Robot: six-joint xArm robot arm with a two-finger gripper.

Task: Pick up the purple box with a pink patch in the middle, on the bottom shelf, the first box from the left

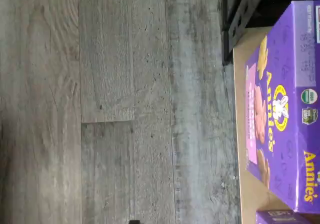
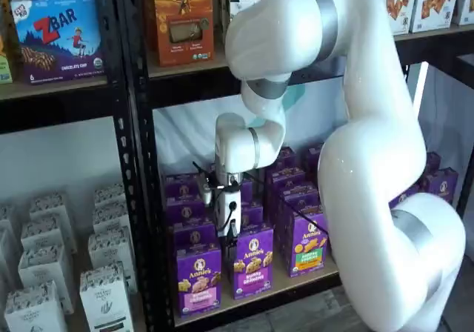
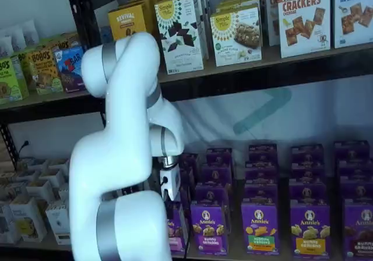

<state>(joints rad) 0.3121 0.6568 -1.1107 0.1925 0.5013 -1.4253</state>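
The purple box [image 2: 198, 279] with a pink panel stands upright at the left end of the front row on the bottom shelf [image 2: 259, 293]. The wrist view shows it close up as the purple box [image 1: 280, 109] on the tan board [image 1: 246, 194]. My gripper [image 2: 230, 234] hangs from the white wrist just above the front row, slightly right of that box's top. Its jaws stand open with nothing between them. In a shelf view the arm hides most of the purple box [image 3: 176, 230] and the gripper [image 3: 169, 192] shows only in part.
A purple carton with a lilac panel [image 2: 252, 264] and one with a green panel [image 2: 305, 244] stand to the right, with more purple rows behind. A black upright [image 2: 132, 198] borders the bay on the left. White cartons [image 2: 104, 287] fill the neighbouring bay. Grey wood floor [image 1: 125, 104] lies below.
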